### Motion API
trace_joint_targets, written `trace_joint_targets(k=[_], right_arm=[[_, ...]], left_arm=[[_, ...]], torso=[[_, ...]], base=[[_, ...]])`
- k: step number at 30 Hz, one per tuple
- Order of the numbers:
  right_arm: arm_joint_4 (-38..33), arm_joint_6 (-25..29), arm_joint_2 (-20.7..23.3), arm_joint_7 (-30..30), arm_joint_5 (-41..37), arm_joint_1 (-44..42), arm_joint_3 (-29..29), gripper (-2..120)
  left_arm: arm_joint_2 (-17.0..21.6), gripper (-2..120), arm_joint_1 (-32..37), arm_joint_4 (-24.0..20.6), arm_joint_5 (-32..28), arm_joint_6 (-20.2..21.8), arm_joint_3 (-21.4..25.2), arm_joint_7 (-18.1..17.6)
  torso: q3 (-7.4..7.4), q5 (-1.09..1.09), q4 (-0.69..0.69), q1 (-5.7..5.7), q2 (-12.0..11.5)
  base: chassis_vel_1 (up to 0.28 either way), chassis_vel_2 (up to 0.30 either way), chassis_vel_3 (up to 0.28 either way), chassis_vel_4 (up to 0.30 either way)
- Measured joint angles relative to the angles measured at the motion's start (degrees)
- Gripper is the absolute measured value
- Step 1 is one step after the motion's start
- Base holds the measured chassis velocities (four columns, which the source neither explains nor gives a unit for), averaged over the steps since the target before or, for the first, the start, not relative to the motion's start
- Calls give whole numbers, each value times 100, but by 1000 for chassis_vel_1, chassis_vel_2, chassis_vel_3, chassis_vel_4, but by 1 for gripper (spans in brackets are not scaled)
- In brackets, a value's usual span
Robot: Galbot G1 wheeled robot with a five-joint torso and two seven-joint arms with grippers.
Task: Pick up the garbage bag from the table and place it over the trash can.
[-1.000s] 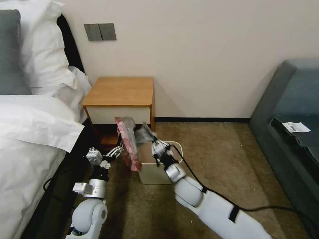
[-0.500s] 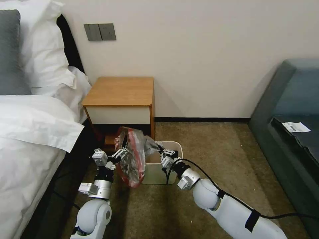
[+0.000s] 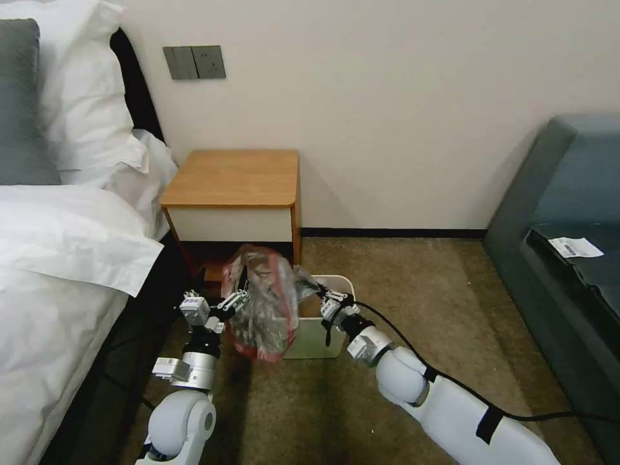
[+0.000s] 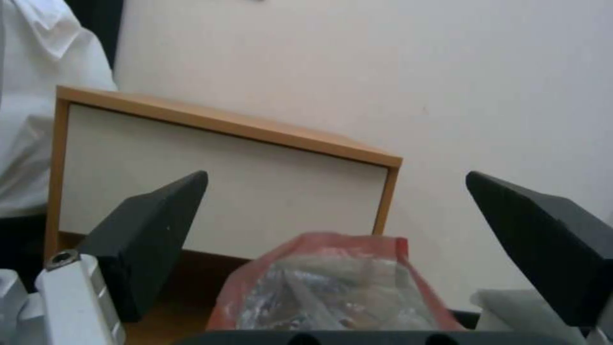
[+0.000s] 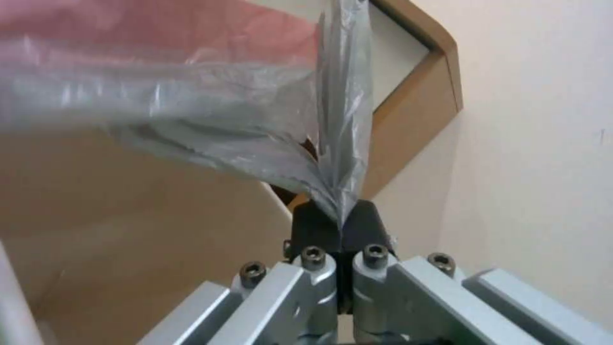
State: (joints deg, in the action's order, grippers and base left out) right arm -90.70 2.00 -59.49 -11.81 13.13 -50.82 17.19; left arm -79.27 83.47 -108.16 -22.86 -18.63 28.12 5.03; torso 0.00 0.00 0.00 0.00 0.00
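Since a second ago, both arms have shifted and the thin, crinkly clear plastic garbage bag with red edges (image 3: 263, 303) has ballooned from a flat vertical sheet into a rounded, puffed shape hanging at the left near corner of the small cream-white plastic trash can (image 3: 336, 287). The right gripper (image 3: 326, 301) has moved right along the bin's near rim, its pads pressed together on a bunched corner of the bag (image 5: 338, 158). The left gripper (image 3: 236, 298) sits just left of the bag; its dark fingers (image 4: 150, 230) stand wide apart, with the bag's red rim (image 4: 338, 287) showing low between them, and whether it touches them cannot be told.

One bag, one bin, one small light-brown wooden nightstand with a white drawer front (image 3: 236, 194). The bin stands on carpet just in front of the nightstand's right corner. Open carpet lies to the bin's right; a white-sheeted bed (image 3: 58, 258) crowds the left side.
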Motion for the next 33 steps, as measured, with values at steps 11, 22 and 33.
trace_joint_targets(k=[11,22,33], right_arm=[[-92,-132,118,140,-15,-35,88,0],[-314,-265,454,388,-252,10,57,37],[-689,-255,878,768,-417,-32,-108,76]], left_arm=[[2,100,19,-10,17,-4,-7,3],[59,100,63,-79,41,115,-44,5],[460,100,304,-532,-458,1313,-67,-193]], torso=[[0,0,0,0,0],[0,0,0,0,0],[0,0,0,0,0]], base=[[0,0,0,0],[0,0,0,0],[0,0,0,0]])
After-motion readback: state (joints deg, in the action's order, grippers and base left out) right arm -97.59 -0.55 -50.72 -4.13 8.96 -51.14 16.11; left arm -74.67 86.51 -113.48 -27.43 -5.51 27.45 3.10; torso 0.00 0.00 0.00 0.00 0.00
